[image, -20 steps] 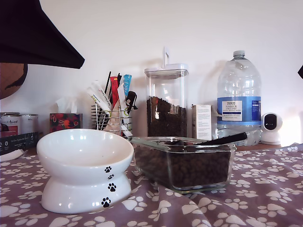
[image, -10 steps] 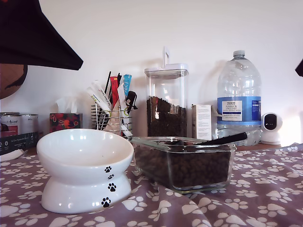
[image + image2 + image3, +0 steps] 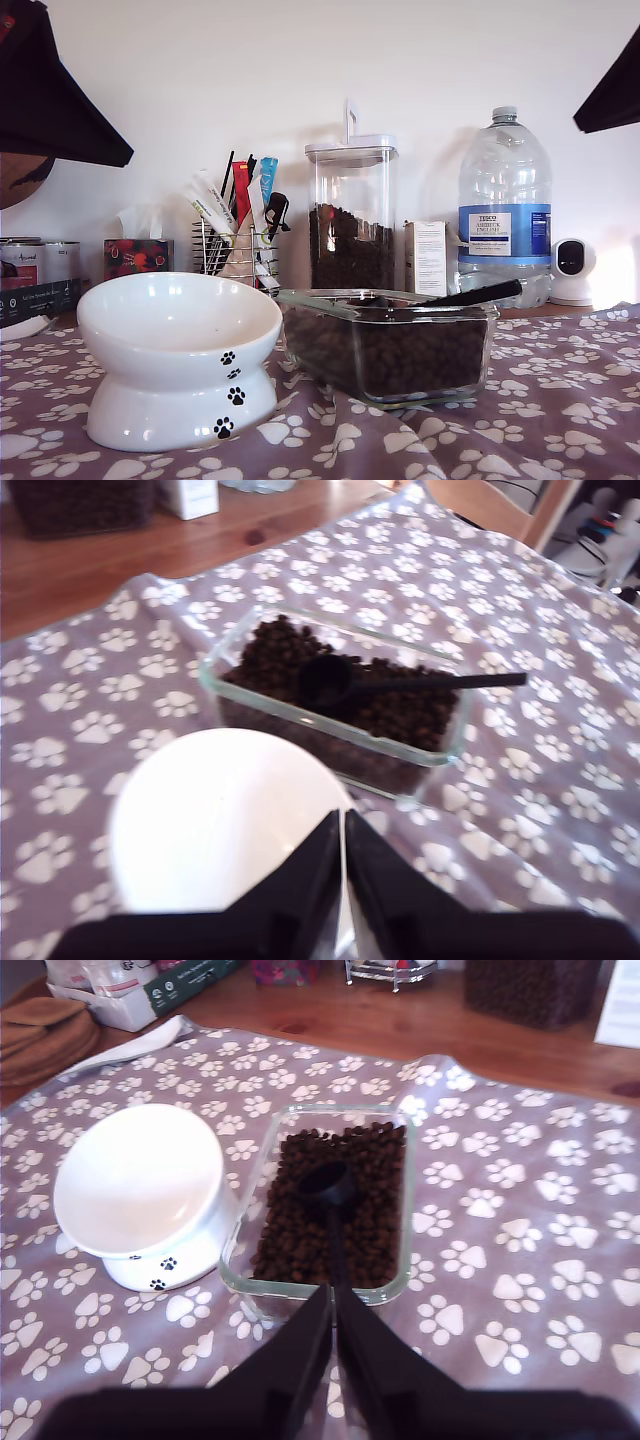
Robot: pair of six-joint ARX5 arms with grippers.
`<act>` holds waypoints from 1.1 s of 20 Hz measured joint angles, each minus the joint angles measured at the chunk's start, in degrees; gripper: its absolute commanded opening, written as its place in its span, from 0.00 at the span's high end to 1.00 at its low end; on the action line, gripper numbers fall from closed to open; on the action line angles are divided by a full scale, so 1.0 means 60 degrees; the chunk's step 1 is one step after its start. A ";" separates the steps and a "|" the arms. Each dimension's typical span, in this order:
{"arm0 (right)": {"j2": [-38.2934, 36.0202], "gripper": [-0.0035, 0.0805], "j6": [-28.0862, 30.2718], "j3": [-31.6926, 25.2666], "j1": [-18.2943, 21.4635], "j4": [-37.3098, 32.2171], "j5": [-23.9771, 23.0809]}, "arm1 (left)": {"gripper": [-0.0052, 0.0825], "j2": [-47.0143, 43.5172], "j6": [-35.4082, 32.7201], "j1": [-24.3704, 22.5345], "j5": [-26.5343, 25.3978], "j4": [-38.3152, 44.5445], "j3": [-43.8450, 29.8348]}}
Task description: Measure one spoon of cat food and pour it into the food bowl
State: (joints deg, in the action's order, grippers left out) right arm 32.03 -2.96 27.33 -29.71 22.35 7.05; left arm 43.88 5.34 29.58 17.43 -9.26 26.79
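The black spoon (image 3: pixel 325 680) lies on the cat food (image 3: pixel 400 708) in a clear glass dish (image 3: pixel 330 732), its handle (image 3: pixel 475 293) sticking out toward the exterior view's right. Beside the dish stands the white food bowl (image 3: pixel 180 330), with nothing in it. My first gripper (image 3: pixel 342 825) hangs shut and holding nothing above the food bowl (image 3: pixel 220 820). My second gripper (image 3: pixel 332 1295) is also shut and holding nothing, raised above the dish's near end in line with the spoon (image 3: pixel 322 1185). In the exterior view only dark arm parts show at the top corners (image 3: pixel 55 100) (image 3: pixel 612 90).
A purple paw-print cloth (image 3: pixel 540 400) covers the table. Along the back wall stand a tall clear canister of kibble (image 3: pixel 351 215), a water bottle (image 3: pixel 504 205), a wire rack of sticks (image 3: pixel 238 235), a small white box (image 3: pixel 426 258), a white camera device (image 3: pixel 573 270) and a tissue box (image 3: pixel 138 256).
The dark arm part at the exterior view's top left has drawn back toward that corner. The one at the top right has come further into view. Bowl, dish and spoon have not moved.
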 measured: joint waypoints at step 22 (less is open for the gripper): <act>0.6666 0.77 0.1180 0.4237 0.0000 0.0153 0.1060 | 0.96 -0.1096 -0.1927 -0.1348 0.0663 -0.1650 0.0022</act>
State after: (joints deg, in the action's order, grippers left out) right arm 72.03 4.12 52.75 -29.71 23.27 13.41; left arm 37.30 -6.22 21.50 21.41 -19.16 26.92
